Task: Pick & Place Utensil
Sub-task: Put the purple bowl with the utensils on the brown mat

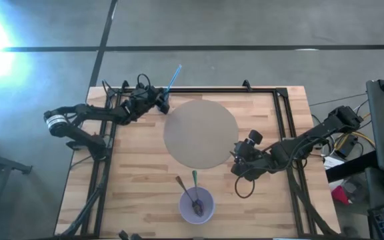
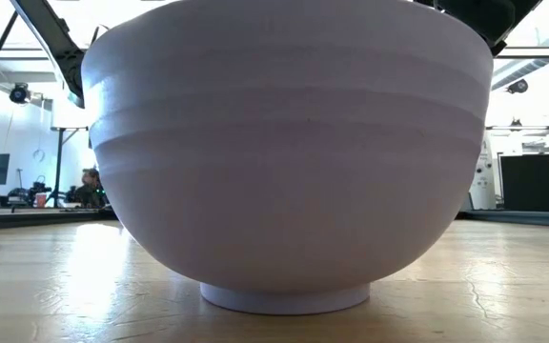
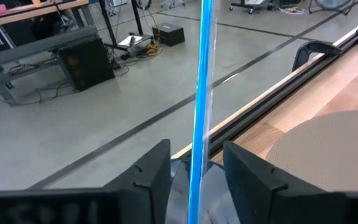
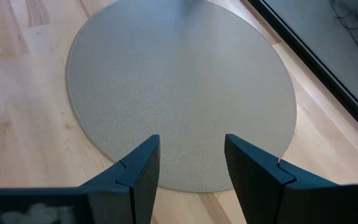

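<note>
A: Start from the lilac bowl [image 1: 197,205] and work away from it. What's nearest?

B: The bowl itself stands on the wooden tabletop [image 1: 132,180] at the near edge. Two utensils lean inside it, one with a green handle [image 1: 195,181], one with a brown handle [image 1: 183,186]. In the low view the bowl's wall [image 2: 284,143] fills nearly everything.

A: And just beyond the bowl?

B: The round grey mat [image 1: 201,133] lies flat in the middle of the tabletop. The right gripper [image 1: 240,162] hangs beyond the bowl and to its right, at the mat's near right edge. Its fingers [image 4: 138,171] are spread, with only the mat [image 4: 179,93] showing between them; nothing is held.

A: Where's the blue utensil?

B: Farthest from the bowl, at the tabletop's far side, past the mat's far left rim. The blue utensil [image 1: 173,81] sticks out beyond the far edge, over the floor. The left gripper [image 1: 163,102] is at its lower end. In the left wrist view the blue handle [image 3: 201,93] runs up between the two dark fingers [image 3: 151,171], and a gap shows on each side, so the fingers are parted around it, not pressing
</note>
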